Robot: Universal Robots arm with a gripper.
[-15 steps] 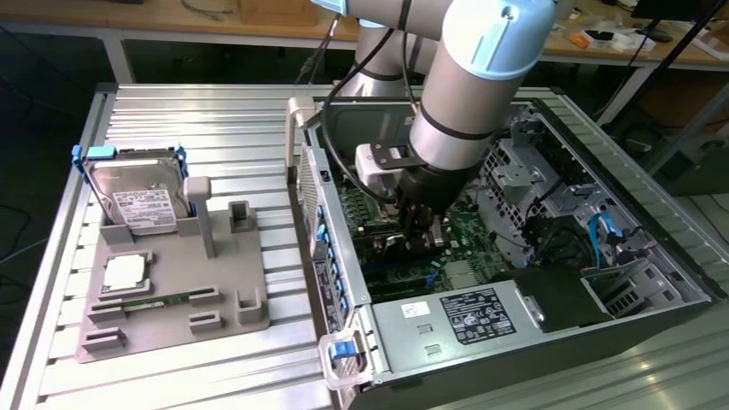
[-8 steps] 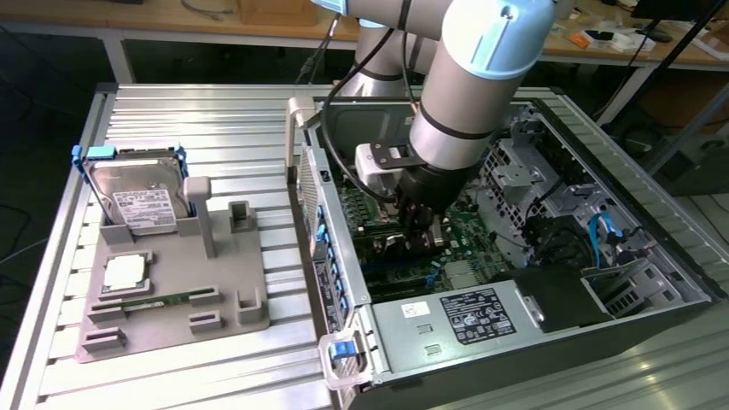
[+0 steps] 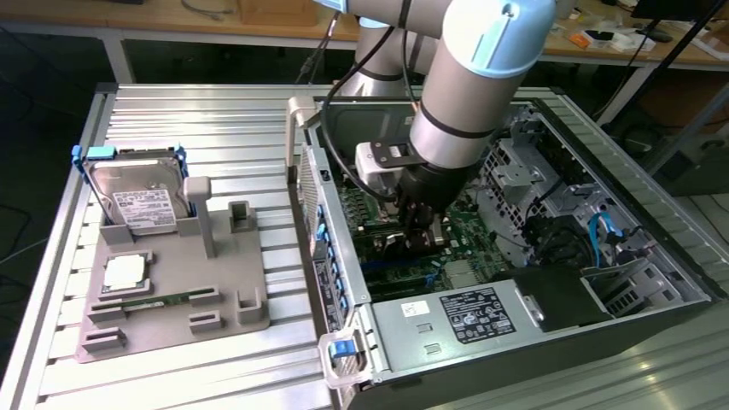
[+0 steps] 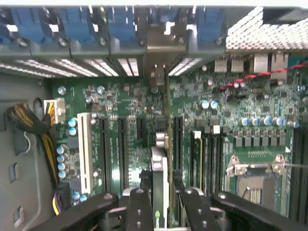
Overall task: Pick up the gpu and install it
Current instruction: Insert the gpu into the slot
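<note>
Clamping the thin, edge-on gpu (image 4: 159, 166) is a black pincer (image 4: 161, 195).

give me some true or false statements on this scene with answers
1. The gripper holds the gpu edge-on over the motherboard. True.
2. The hard drive lies inside the case. False: it stands in the grey holder outside the case, on the exterior view's left.
3. The case's side is open. True.
4. The gpu rests on the holder. False: it is in the gripper, inside the case.
</note>
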